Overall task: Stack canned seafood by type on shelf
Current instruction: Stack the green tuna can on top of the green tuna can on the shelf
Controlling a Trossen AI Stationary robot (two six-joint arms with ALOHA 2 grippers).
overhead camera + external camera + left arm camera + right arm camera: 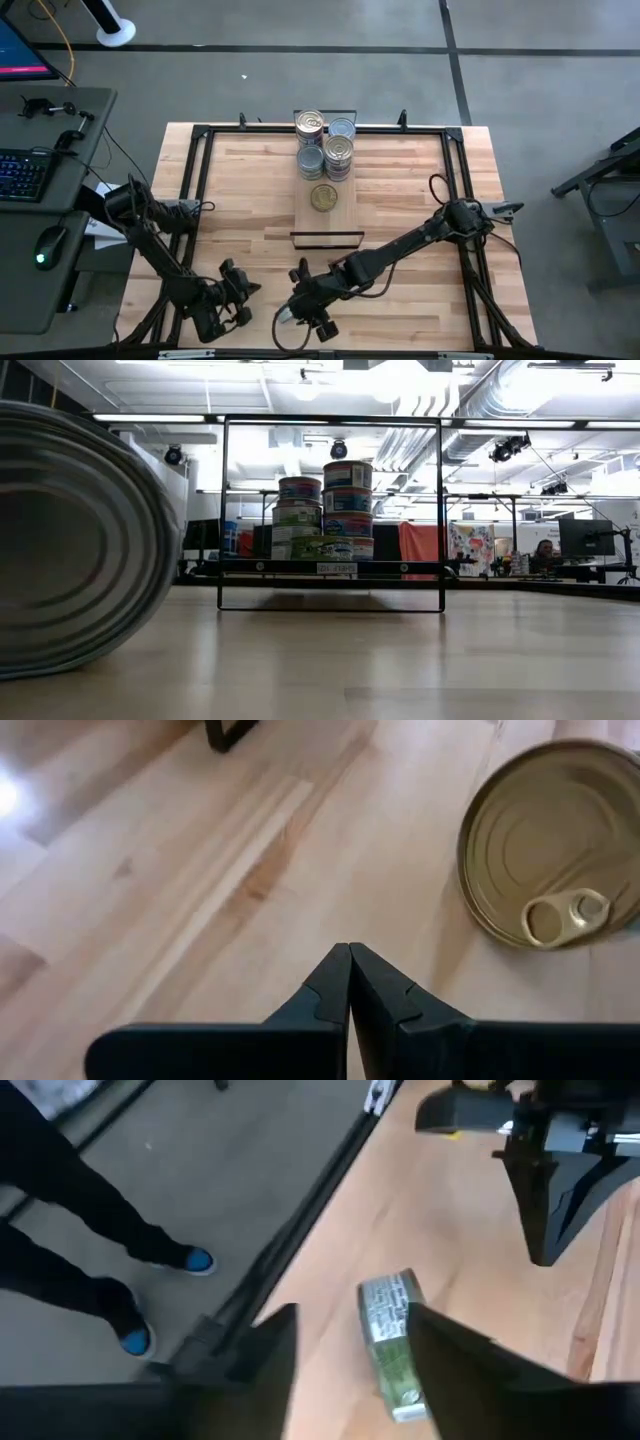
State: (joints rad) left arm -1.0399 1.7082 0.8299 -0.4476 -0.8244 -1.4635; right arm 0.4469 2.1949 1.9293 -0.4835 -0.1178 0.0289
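Right arm reaches for a stray tin while the shelf waits, part-filled.

Stacks of tins fill the shelf's far end, one gold-topped tin lying alone in front of them. At the table's near edge the right gripper straddles a green-labelled tin on edge, jaws partly open and seemingly not gripping. The left gripper waits nearby, jaws pressed together on nothing, beside the same tin. Next: close squarely, lift, carry to the matching stack.
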